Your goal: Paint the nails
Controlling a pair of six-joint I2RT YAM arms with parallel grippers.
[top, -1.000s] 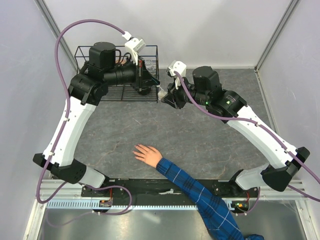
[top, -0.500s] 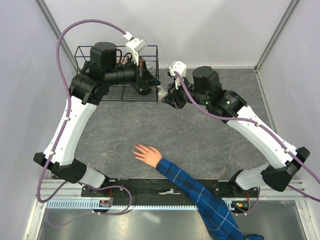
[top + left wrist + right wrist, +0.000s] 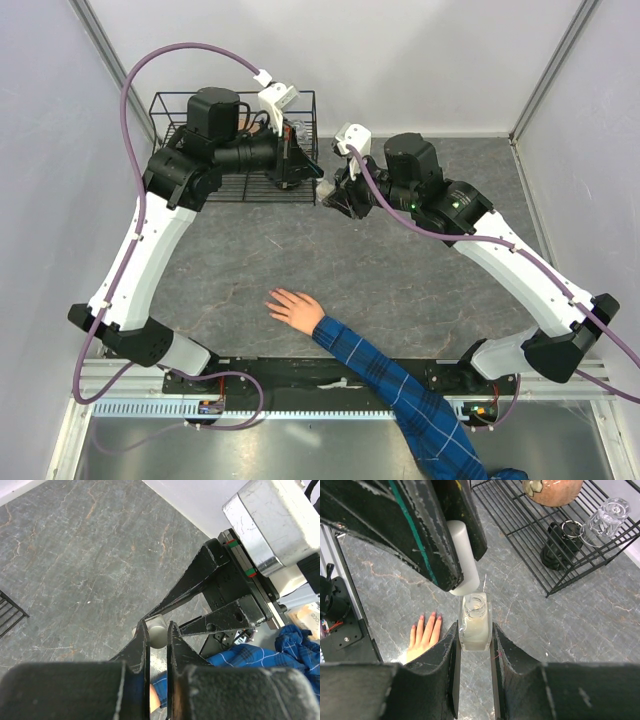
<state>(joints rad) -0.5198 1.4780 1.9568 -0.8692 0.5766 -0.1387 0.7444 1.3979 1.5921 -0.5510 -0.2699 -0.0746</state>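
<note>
A bare hand (image 3: 296,308) with a blue plaid sleeve (image 3: 400,395) lies flat on the grey table near the front; its nails (image 3: 431,615) look pink in the right wrist view. My right gripper (image 3: 474,626) is shut on a small clear bottle (image 3: 475,635), held upright with its neck uncovered. My left gripper (image 3: 157,625) is shut on the bottle's white cap (image 3: 158,633), which hangs just above the bottle's mouth (image 3: 462,555); a thin brush stem reaches down towards the neck. Both grippers meet at the back of the table, left (image 3: 305,172) and right (image 3: 330,192), far from the hand.
A black wire basket (image 3: 170,100) stands at the back left, under the left wrist. In it lie a brownish round object (image 3: 552,490), a clear glass piece (image 3: 606,514) and a black item (image 3: 557,550). White walls enclose the table on three sides.
The left wrist has shifted slightly down and to the right with the cap. The right arm, the bottle and the hand have stayed put.
</note>
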